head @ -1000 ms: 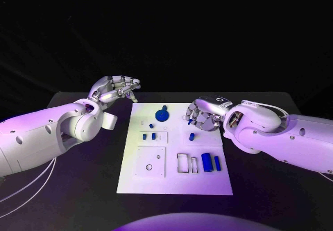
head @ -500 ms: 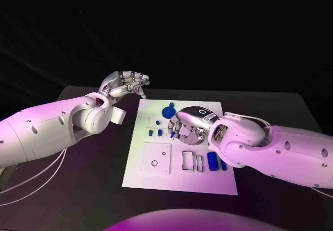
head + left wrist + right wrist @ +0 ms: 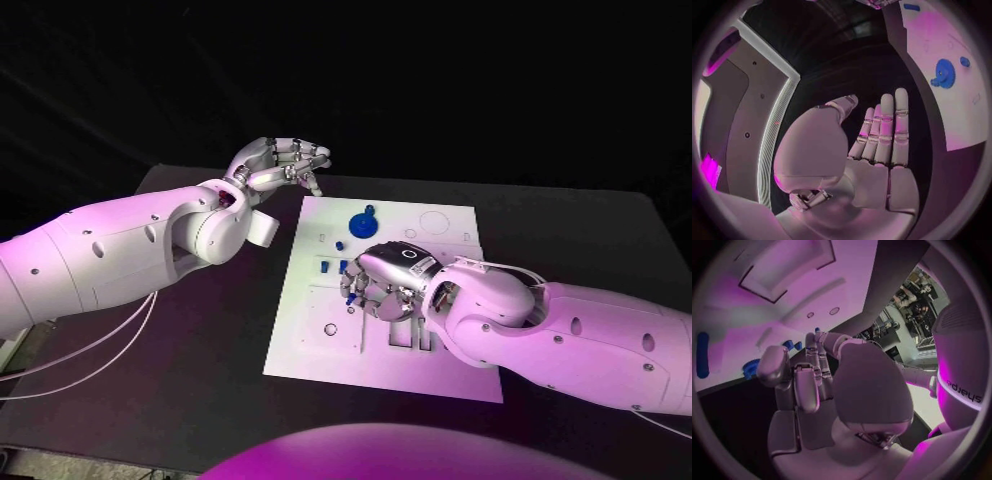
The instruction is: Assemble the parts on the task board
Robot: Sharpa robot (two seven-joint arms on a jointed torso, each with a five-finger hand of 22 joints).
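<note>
The right hand (image 3: 382, 283) hovers low over the middle of the white task board (image 3: 433, 375), fingers curled down by the small blue pegs (image 3: 346, 268); whether they pinch one I cannot tell. To seat a peg well, it should probably come down upright and square to its hole, without nudging neighbours. The left hand (image 3: 281, 165) hangs over the tabletop (image 3: 202, 330) off the board's far corner, fingers apart, holding nothing. Countable: one board, one blue gear (image 3: 364, 221), at least three small pegs; others are hidden
</note>
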